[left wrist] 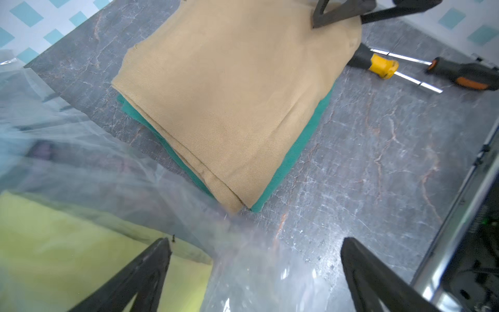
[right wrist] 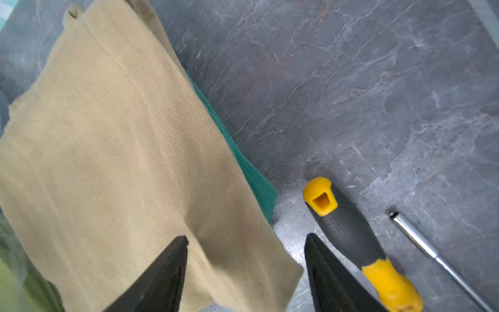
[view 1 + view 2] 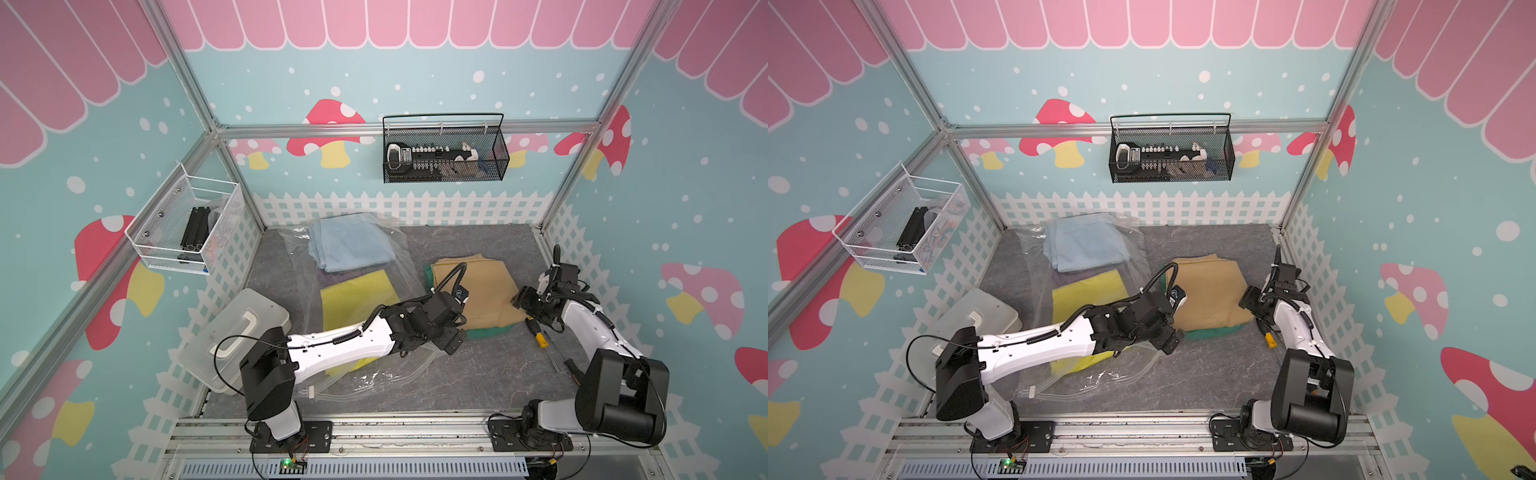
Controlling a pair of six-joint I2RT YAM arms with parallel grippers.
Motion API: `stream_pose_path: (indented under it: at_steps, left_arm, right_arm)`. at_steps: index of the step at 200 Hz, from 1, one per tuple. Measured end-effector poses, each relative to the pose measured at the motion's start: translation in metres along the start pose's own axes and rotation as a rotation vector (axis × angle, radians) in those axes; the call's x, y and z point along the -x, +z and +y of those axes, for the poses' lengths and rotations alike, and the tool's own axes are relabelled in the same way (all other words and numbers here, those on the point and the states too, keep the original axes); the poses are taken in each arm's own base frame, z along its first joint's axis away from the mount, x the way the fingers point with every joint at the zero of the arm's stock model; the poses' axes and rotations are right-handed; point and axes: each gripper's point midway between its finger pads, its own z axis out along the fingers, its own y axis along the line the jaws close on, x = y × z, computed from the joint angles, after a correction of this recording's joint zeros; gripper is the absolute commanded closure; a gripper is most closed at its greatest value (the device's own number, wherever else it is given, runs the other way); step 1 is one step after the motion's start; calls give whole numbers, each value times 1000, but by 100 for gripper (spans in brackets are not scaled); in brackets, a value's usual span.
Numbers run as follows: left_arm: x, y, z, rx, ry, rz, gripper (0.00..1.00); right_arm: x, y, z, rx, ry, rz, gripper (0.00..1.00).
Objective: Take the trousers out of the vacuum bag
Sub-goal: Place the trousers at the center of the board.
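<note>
Both end effectors point(image 1: 256, 239) point(image 2: 246, 236) gape empty; tan trousers point(image 1: 237, 94) cover most of the green trousers point(image 1: 294, 154).

No legible text or labels

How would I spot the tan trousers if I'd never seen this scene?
Find the grey marbled table, then the cloth stack lying outside the clear vacuum bag. The tan trousers are its top layer, covering dark green trousers; the yellow trousers and light blue trousers lie inside the bag.
</note>
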Motion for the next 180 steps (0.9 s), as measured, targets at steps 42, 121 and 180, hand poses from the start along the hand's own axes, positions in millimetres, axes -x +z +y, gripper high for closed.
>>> stream_pose_path:
  at_steps: [42, 121, 180]
  left_arm:
    - [13, -35, -2, -54, -57, -60, 1]
    - [-23, -80, 16, -51, -123, -83, 1]
    - [-53, -104, 43, 48, -150, -93, 1]
  right_arm:
    - [27, -43, 20, 22, -85, -131, 21]
    - [-19, -13, 94, 53, -387, -30, 20]
    - [-72, 37, 56, -100, -424, 127, 22]
